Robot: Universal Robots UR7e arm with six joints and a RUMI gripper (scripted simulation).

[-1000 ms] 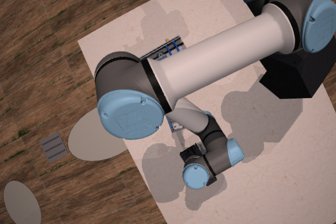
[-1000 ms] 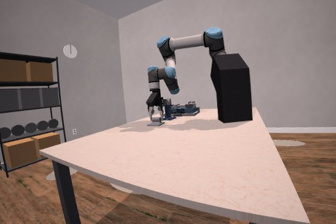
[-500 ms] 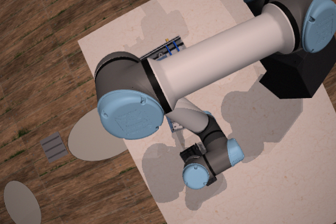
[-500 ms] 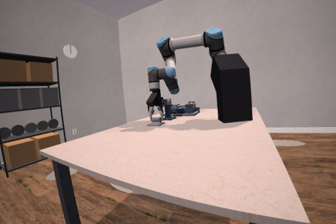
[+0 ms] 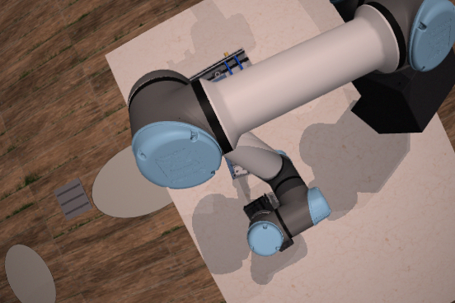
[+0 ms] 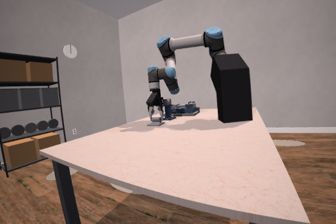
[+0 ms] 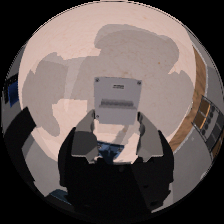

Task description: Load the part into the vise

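part (image 7: 118, 99) lies between the open end effector (image 7: 117, 139) fingers, untouched.

open gripper (image 7: 116, 136) above part (image 7: 118, 101)

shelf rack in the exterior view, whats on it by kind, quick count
On the shelf rack, as far as the frame edge shows:
brown cardboard boxes: 4
grey bins: 3
dark round items: 5
Total: 12
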